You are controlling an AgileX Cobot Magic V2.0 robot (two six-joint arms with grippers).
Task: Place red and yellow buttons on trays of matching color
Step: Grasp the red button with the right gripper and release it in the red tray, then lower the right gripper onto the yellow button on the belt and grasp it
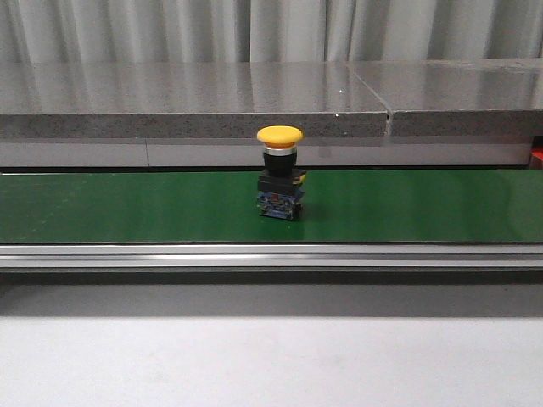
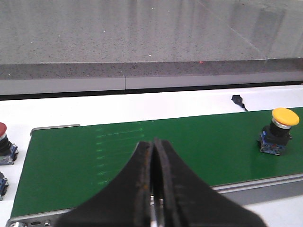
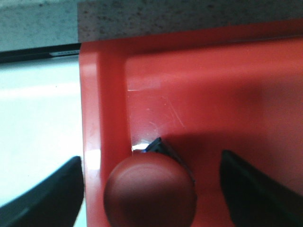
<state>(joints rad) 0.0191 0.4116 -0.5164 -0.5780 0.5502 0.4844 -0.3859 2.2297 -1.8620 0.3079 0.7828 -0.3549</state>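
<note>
A yellow button on a black and blue base stands upright on the green belt; the left wrist view has it as the yellow button far off to one side of my left gripper. That gripper is shut and empty over the belt. A red button sits in a corner of the red tray. My right gripper is open, its fingers on either side of the button and apart from it. No yellow tray is in view.
Another red button stands off the belt's end on the white table. A grey stone ledge runs behind the belt, and a metal rail along its front. A small black item lies on the white surface.
</note>
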